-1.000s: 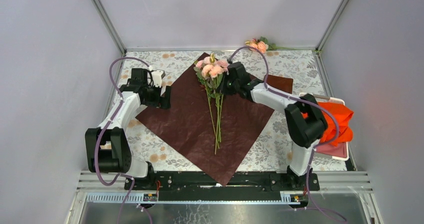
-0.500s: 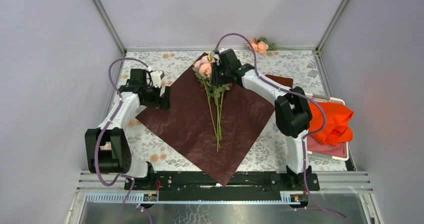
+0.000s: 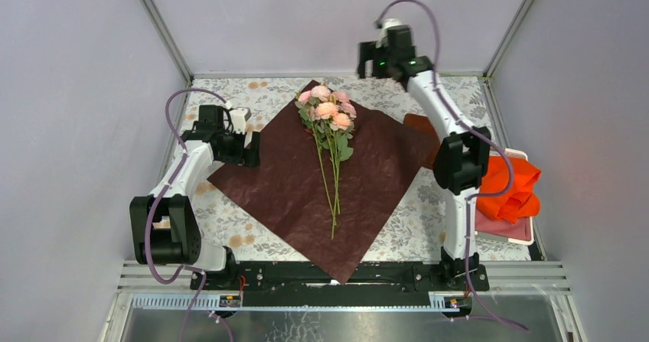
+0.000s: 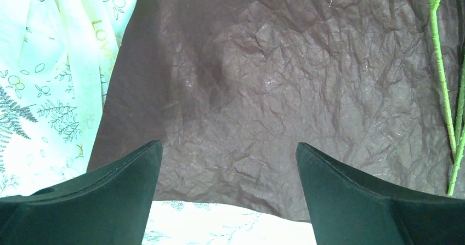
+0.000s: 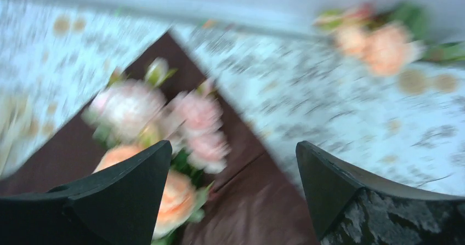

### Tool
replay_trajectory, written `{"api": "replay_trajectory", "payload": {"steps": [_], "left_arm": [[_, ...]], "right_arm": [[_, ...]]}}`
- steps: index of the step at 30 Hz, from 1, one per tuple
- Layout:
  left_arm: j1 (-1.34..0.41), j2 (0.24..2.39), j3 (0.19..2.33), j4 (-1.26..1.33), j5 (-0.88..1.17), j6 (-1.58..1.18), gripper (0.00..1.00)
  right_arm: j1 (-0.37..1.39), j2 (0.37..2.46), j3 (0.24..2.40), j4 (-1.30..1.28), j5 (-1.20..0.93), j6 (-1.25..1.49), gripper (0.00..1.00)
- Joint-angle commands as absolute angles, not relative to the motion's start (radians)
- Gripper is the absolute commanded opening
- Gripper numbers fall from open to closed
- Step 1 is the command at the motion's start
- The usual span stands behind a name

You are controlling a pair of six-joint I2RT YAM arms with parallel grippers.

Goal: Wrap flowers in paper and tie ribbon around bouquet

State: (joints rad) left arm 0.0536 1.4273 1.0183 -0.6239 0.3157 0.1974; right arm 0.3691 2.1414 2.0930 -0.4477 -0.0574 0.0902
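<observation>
Obs: flowers lie along the diagonal of the paper, heads by its far corner, judged ready for folding. The left tool hangs over the paper's left corner, jaws apart, probably to lift it. The right tool is high at the back, jaws apart, empty.

Your right hand has let go of the flowers and swung up and back toward the far wall, jaws now spread wide with nothing between them. The blooms lie uncovered on the paper.
</observation>
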Motion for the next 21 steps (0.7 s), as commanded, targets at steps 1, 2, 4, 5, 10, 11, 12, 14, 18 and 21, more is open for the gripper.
{"api": "replay_trajectory", "payload": {"steps": [1,2,4,5,10,11,12,14,18,21], "left_arm": [[0.062,1.434,1.009,-0.614,0.329,0.215,0.98],[0.063,1.437,1.009,-0.613,0.330,0.214,0.99],[0.062,1.447,1.010,-0.612,0.328,0.217,0.98],[0.062,1.450,1.011,-0.612,0.324,0.216,0.98],[0.065,1.471,1.012,-0.610,0.318,0.219,0.98],[0.066,1.476,1.012,-0.610,0.319,0.219,0.98],[0.067,1.480,1.011,-0.610,0.320,0.219,0.98],[0.066,1.492,1.011,-0.610,0.321,0.220,0.98],[0.068,1.515,1.020,-0.617,0.327,0.222,0.98],[0.069,1.524,1.028,-0.629,0.351,0.227,0.98]], "right_arm": [[0.196,2.268,2.193,-0.296,-0.097,0.197,0.90],[0.168,2.307,2.231,-0.277,-0.111,0.236,0.89],[0.126,2.391,2.319,-0.240,-0.109,0.284,0.88],[0.110,2.430,2.350,-0.219,-0.106,0.306,0.88],[0.066,2.584,2.426,-0.079,-0.088,0.357,0.88],[0.063,2.619,2.439,-0.057,-0.089,0.363,0.88],[0.060,2.648,2.460,-0.043,-0.091,0.369,0.88],[0.059,2.704,2.509,-0.039,-0.092,0.382,0.88],[0.059,2.758,2.502,0.022,-0.061,0.409,0.87],[0.058,2.784,2.494,0.079,-0.053,0.409,0.85]]}}
